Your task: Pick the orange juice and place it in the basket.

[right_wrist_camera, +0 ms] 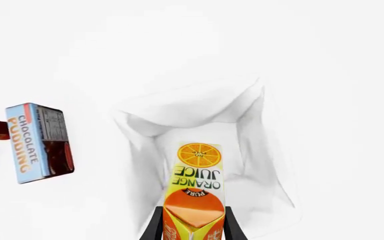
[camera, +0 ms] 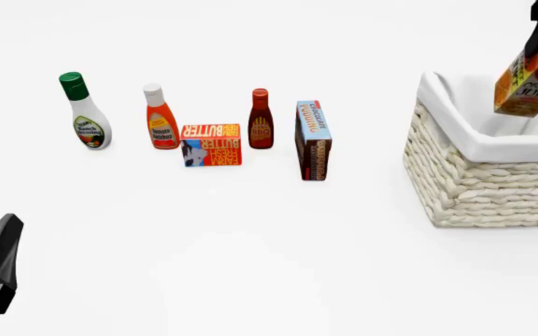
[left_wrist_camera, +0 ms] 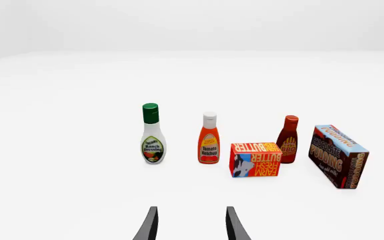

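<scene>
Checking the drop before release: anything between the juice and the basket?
Nothing visible. The right gripper holds the juice tilted above the basket; the right wrist view shows only bare white liner beneath. The pudding box stands apart, to the basket's left.

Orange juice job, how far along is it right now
Done: the orange juice is picked up, off the table, clamped in the right gripper. In hand: the carton hangs tilted over the open basket, and the right wrist view looks past it into the white liner. Left: lower it in and release. The left gripper sits open, away from the groceries.
</scene>
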Motion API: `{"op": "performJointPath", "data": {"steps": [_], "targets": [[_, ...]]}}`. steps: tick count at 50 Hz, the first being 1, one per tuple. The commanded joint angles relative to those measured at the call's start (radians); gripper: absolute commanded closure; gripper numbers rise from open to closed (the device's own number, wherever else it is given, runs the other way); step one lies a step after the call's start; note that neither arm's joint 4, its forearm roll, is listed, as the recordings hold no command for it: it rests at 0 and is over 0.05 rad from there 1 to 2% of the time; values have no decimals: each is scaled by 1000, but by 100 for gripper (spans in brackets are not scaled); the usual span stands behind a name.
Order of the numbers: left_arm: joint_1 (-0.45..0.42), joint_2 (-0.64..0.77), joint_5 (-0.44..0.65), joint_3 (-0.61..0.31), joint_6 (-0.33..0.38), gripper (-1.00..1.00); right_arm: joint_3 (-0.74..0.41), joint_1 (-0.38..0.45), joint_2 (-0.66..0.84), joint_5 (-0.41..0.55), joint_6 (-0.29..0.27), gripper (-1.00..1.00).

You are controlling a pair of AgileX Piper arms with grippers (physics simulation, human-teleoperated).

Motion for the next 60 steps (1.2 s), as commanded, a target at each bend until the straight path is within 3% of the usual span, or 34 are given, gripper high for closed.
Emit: {"op": "performJointPath", "data": {"steps": [1,60], "targets": [[0,0,0,0,0,-100,-5,-10,9,0,22,100],[0,0,0,0,0,-100,-26,-26,127,0,41,100]]}}
